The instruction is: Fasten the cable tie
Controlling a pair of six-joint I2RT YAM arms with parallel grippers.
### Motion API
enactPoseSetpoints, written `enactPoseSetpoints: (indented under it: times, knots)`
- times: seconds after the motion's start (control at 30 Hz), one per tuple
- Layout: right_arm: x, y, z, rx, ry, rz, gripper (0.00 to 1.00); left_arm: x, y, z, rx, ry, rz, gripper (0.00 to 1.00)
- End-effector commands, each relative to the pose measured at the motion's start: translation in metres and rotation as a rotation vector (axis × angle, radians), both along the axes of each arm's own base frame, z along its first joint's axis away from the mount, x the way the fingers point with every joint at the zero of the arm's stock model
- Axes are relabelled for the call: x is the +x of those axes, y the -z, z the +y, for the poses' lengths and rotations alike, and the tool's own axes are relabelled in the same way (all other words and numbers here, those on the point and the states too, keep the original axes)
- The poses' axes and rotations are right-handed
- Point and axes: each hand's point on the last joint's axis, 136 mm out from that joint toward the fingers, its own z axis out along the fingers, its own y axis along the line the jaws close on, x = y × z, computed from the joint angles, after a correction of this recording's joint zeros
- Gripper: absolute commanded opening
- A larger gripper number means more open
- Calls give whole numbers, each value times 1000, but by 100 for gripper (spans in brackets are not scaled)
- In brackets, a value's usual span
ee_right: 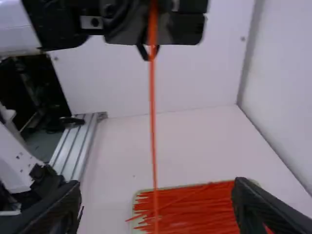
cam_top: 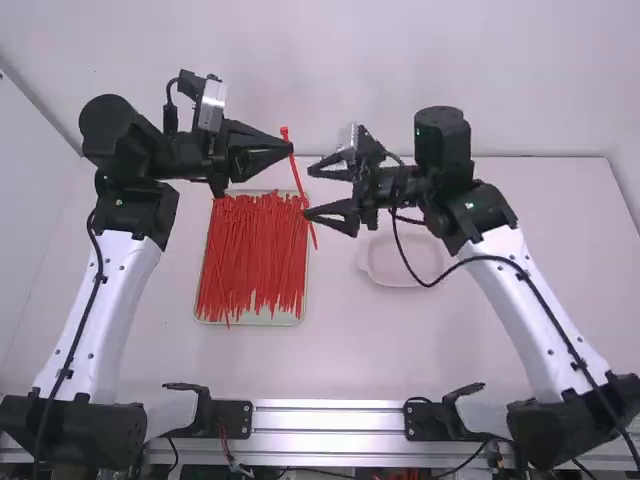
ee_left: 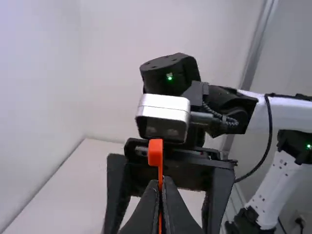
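Above the far right corner of the flat tray (cam_top: 306, 285) heaped with loose red ties (cam_top: 250, 255), the right arm's black gripper (cam_top: 308, 190) has its fingers spread wide, one on each side of the single thin red plastic cable tie (cam_top: 298, 185). I judge it should clamp low on the tail, leaving the tip free to curl up into the head. The tie's long axis is near upright, head up, tail pointing down at the tray. Farther on, the left arm's black gripper (cam_top: 290, 151) pinches the tie just beneath its head.

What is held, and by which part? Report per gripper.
The left gripper holds a thin red plastic cable tie just below its head; the right gripper holds nothing.
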Motion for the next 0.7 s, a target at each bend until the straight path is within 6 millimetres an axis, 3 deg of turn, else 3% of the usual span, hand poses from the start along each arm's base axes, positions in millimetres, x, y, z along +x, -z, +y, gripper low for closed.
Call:
enactPoseSetpoints:
  times: [0.0,0.03,0.07,0.1,0.17,0.2,0.67]
  knots:
    - [-16,-8,7,32,-91,-7,68,5,1,1,-6,-14,32,2]
    - [-19,-8,8,32,-100,-16,64,7,0,2,-12,-25,43,2]
    - [-22,-8,11,32,-112,-31,52,8,0,2,-15,-31,51,2]
    - [-22,-8,12,32,-114,-32,50,8,0,2,-15,-30,50,2]
    - [-24,-9,16,31,-116,-42,11,7,-1,2,-16,-28,56,2]
    - [-25,-9,16,32,-119,-43,1,7,-1,2,-17,-27,62,2]
    - [-14,-13,17,37,-67,-35,0,4,-11,2,-33,-22,41,2]
